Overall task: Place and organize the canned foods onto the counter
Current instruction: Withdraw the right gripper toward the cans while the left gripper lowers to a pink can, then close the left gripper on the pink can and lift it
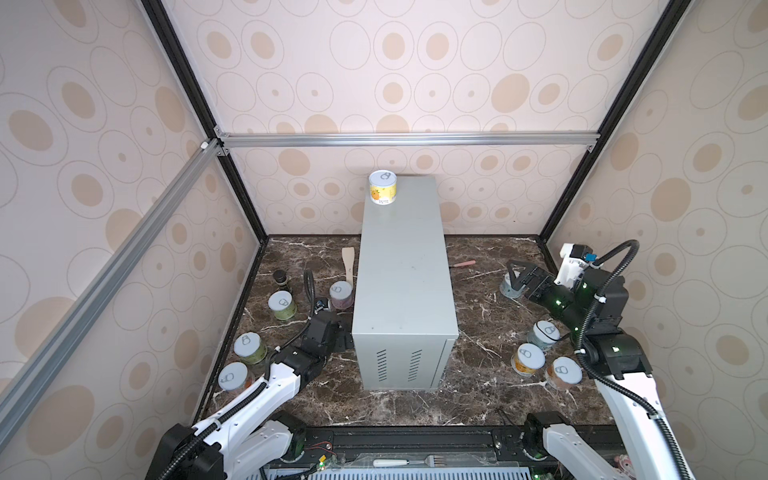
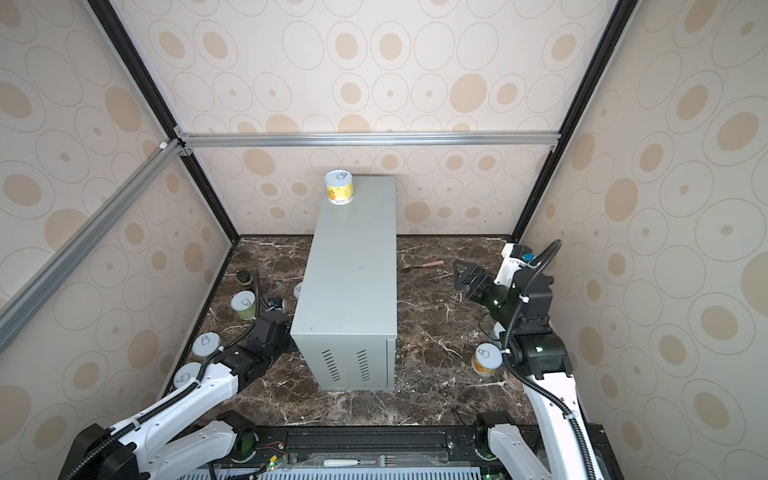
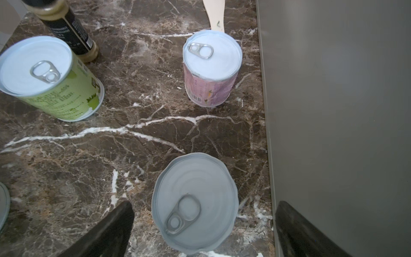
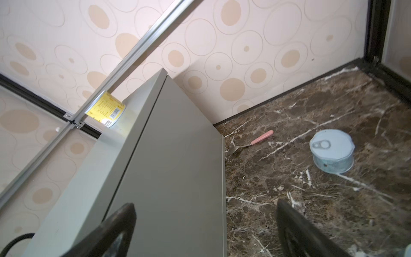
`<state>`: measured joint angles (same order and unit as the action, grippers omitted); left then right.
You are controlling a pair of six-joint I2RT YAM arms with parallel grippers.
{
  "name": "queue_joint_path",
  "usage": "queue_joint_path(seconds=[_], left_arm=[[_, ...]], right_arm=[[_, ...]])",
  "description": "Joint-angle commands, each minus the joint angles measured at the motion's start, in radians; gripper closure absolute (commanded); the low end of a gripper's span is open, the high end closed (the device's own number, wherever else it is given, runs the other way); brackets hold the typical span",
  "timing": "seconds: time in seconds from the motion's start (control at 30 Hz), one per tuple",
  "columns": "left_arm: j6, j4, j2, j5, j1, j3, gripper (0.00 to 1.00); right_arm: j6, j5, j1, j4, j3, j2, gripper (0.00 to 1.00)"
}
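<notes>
The fingers [image 3: 106, 231] of our left gripper [image 3: 205, 204] stand wide apart and hold nothing. A can [image 3: 195, 204] sits upright between them on the marble [image 3: 89, 155], and the counter [image 3: 333, 111] wall is just beside one finger. Beyond these fingers we see a pink can [image 3: 211, 73] close to the counter, and off to the other side a green can [image 3: 51, 82] near a bottle [image 3: 66, 29]. Our right gripper [image 4: 206, 203] is open and empty too. Its fingers [image 4: 295, 224] point along the counter side, and a blue can [image 4: 332, 153] stands ahead of them, to the outer side. A fork [image 4: 251, 142] lies beyond them.

We judge that the task is only at its beginning: one yellow can [image 1: 383, 188] stands on the counter top, at a far corner, far from both pairs of fingers. In a top view we count eight more cans on the marble. With the one between the left fingers, nine are left to place.

That can shows only in the left wrist view; in both top views the left arm [image 1: 286, 370] covers it
</notes>
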<state>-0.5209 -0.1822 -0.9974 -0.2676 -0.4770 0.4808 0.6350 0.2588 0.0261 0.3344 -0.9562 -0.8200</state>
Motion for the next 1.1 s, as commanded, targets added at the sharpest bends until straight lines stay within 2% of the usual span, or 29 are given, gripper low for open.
queue_joint_path(seconds=[0.0,0.33,1.07], left_arm=[[-0.052,0.078,-0.013,-0.051,-0.014,-0.027,0.01],[-0.073,0.206,-0.100,-0.087,-0.018,-0.100,0.01],[-0.150,0.350,-0.285,-0.151,-0.019,-0.121,0.05]], right_arm=[[0.109,0.134,-0.027,-0.090,0.099,-0.012,0.00],[0.052,0.149,-0.027,-0.152,0.236,-0.064,0.00],[0.006,0.186,-0.026,-0.212,0.270,-0.153,0.00]])
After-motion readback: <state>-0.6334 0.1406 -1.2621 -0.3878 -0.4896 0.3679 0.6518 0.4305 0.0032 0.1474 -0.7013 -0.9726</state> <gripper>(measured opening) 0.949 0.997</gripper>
